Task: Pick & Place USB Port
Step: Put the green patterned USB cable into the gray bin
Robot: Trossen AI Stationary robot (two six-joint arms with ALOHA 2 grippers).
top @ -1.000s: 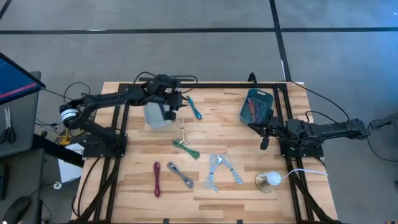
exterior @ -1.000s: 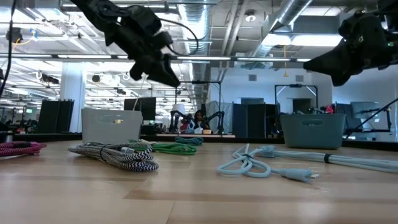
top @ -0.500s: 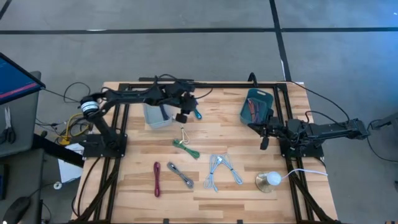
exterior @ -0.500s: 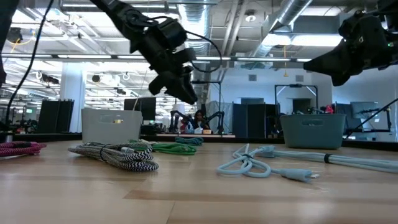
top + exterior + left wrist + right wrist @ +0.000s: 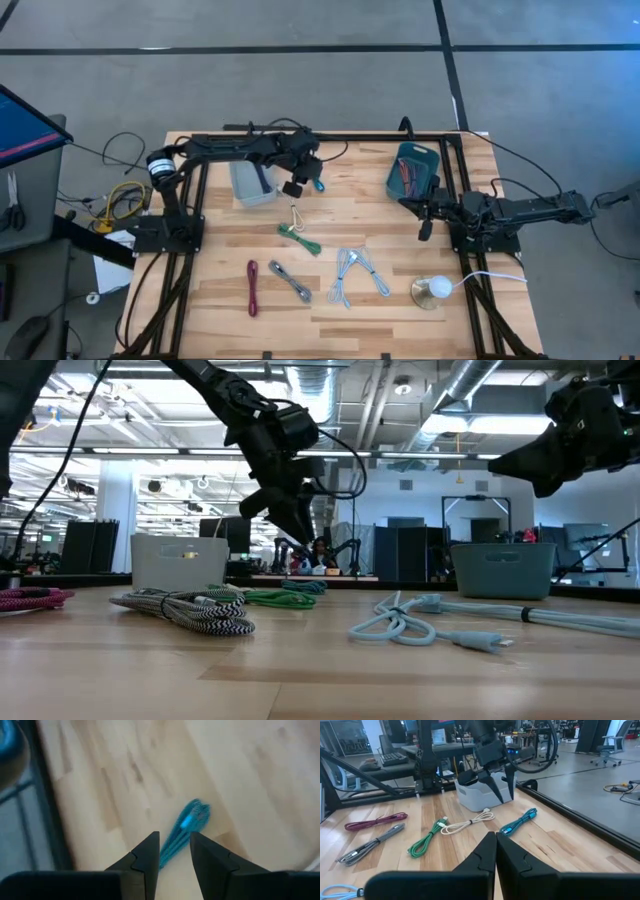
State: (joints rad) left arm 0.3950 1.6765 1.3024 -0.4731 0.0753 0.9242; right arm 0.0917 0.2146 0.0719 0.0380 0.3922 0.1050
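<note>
Left gripper (image 5: 300,184) poised above the far-left part of the light wooden table (image 5: 360,300), fingers parted with a narrow gap, holding nothing. Directly beneath, framed between those fingers in the left wrist view: bright blue bundled USB cable (image 5: 186,832), lying flat on bare wood, long axis running roughly along the finger gap. Just beside, the pale grey plastic bin (image 5: 252,183); the table's black frame rail close behind. Right gripper (image 5: 424,222) shut, empty, well apart near the teal bin (image 5: 412,168). Probably a straight descent.
</note>
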